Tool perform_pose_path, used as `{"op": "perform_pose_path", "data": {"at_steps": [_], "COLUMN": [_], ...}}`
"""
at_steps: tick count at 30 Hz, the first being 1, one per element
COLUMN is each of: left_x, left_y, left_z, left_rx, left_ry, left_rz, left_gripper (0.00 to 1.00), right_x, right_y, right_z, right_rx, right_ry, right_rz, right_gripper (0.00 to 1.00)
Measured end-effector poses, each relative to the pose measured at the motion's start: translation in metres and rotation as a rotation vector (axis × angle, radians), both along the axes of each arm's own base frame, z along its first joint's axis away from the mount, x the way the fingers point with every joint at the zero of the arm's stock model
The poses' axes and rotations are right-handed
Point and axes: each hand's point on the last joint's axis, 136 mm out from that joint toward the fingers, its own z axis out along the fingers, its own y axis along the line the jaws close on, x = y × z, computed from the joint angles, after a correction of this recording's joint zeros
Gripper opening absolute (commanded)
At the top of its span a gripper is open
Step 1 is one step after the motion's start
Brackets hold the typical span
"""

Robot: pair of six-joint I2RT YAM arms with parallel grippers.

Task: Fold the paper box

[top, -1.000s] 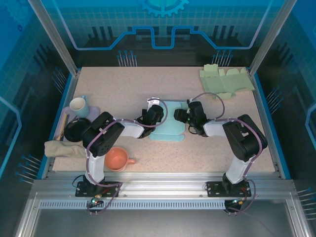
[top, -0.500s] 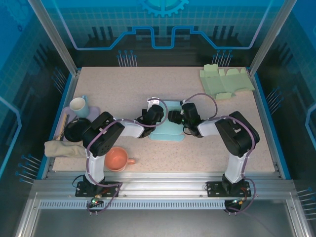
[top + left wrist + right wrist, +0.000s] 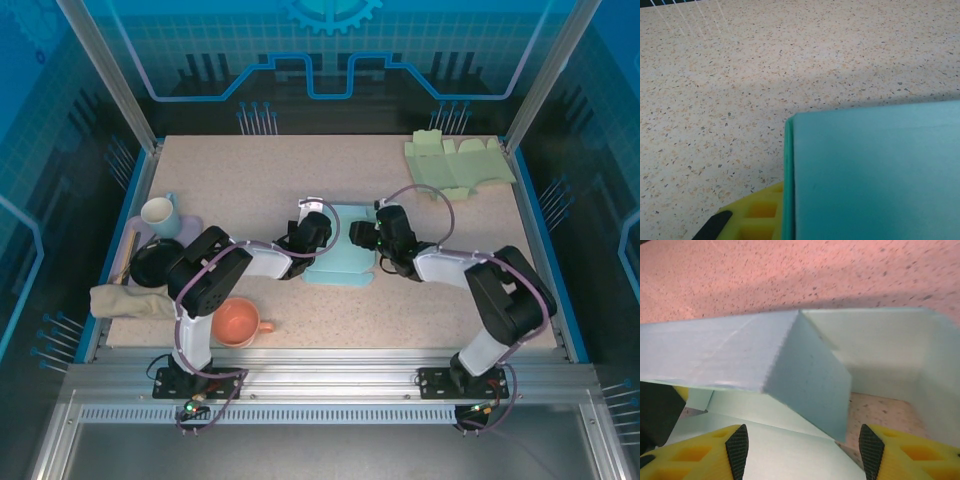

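The teal paper box (image 3: pixel 345 255) lies partly folded at the table's middle. My left gripper (image 3: pixel 312 232) is at its left edge. In the left wrist view a teal panel (image 3: pixel 875 175) runs down past one yellow finger (image 3: pixel 760 217), and the gripper (image 3: pixel 790 232) is shut on that panel's edge. My right gripper (image 3: pixel 376 236) is at the box's right side. It stands open (image 3: pixel 802 452), its black pads (image 3: pixel 737 447) wide apart over a flat sheet. In front of them a box flap (image 3: pixel 810 385) stands raised, with a side wall (image 3: pixel 890 350) behind it.
A flat pale green box blank (image 3: pixel 460 165) lies at the back right corner. Along the left edge sit a pale mug (image 3: pixel 160 212), a black dish (image 3: pixel 155 262) and a beige cloth (image 3: pixel 125 302). An orange cup (image 3: pixel 238 322) is near the front.
My right gripper pushed left into the box half a second ago and has since drawn back to the right. The left gripper has stayed put on the box.
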Motion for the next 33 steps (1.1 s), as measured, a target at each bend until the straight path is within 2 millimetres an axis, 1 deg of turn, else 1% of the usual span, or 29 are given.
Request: {"op": "perform_pose_path", "data": {"at_steps": [2, 5, 8, 11, 14, 18, 22, 27, 30, 33], "left_x": [0.000, 0.001, 0.001, 0.001, 0.001, 0.001, 0.001, 0.001, 0.001, 0.001], "left_y": [0.000, -0.001, -0.001, -0.001, -0.001, -0.001, -0.001, -0.001, -0.001, -0.001], "left_z": [0.000, 0.000, 0.000, 0.000, 0.000, 0.000, 0.000, 0.000, 0.000, 0.000], "left_rx": [0.000, 0.000, 0.002, 0.002, 0.002, 0.002, 0.002, 0.002, 0.002, 0.002], "left_ry": [0.000, 0.001, 0.003, 0.003, 0.003, 0.003, 0.003, 0.003, 0.003, 0.003], "left_rz": [0.000, -0.001, -0.001, 0.000, 0.000, -0.001, -0.001, -0.001, -0.001, -0.001], "left_gripper": [0.11, 0.11, 0.11, 0.11, 0.11, 0.11, 0.11, 0.11, 0.11, 0.11], "right_x": [-0.006, -0.016, -0.024, -0.027, -0.025, -0.009, 0.009, 0.028, 0.035, 0.038], "right_y": [-0.011, -0.033, -0.057, -0.078, -0.096, -0.120, -0.131, -0.143, -0.137, -0.122], "right_z": [0.007, 0.011, 0.017, 0.024, 0.021, 0.006, -0.007, -0.017, -0.025, -0.032], "right_rx": [-0.030, -0.092, -0.168, -0.229, -0.268, -0.295, -0.275, -0.195, -0.147, -0.107], "right_ry": [-0.011, -0.019, -0.034, -0.053, -0.033, 0.031, 0.081, 0.112, 0.118, 0.125], "right_rz": [-0.029, -0.087, -0.169, -0.240, -0.293, -0.352, -0.367, -0.369, -0.322, -0.251], "right_gripper": [0.63, 0.64, 0.64, 0.64, 0.65, 0.66, 0.66, 0.67, 0.67, 0.68]}}
